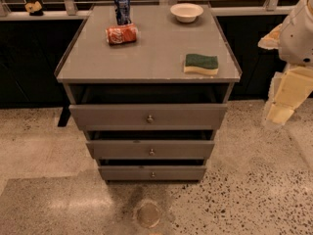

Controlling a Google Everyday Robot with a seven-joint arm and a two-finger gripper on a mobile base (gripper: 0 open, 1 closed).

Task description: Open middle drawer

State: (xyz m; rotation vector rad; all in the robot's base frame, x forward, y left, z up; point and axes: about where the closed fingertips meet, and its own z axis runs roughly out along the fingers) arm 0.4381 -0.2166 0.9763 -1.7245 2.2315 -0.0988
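Observation:
A grey cabinet [146,58] with three drawers stands in the middle of the camera view. The middle drawer [122,150] is a flat grey front with a small round metal knob [151,152] at its centre. It sits between the taller top drawer [112,116] and the smallest bottom drawer [127,173]. A dark gap shows above each front. My gripper [281,112] hangs at the end of the white and cream arm at the right edge, well to the right of the cabinet, about level with the top drawer and touching nothing.
On the cabinet top stand a blue can [122,8], a red can lying on its side [121,34], a white bowl [186,12] and a green and yellow sponge [201,64]. Speckled floor [244,199] lies in front, with a round mark [148,213].

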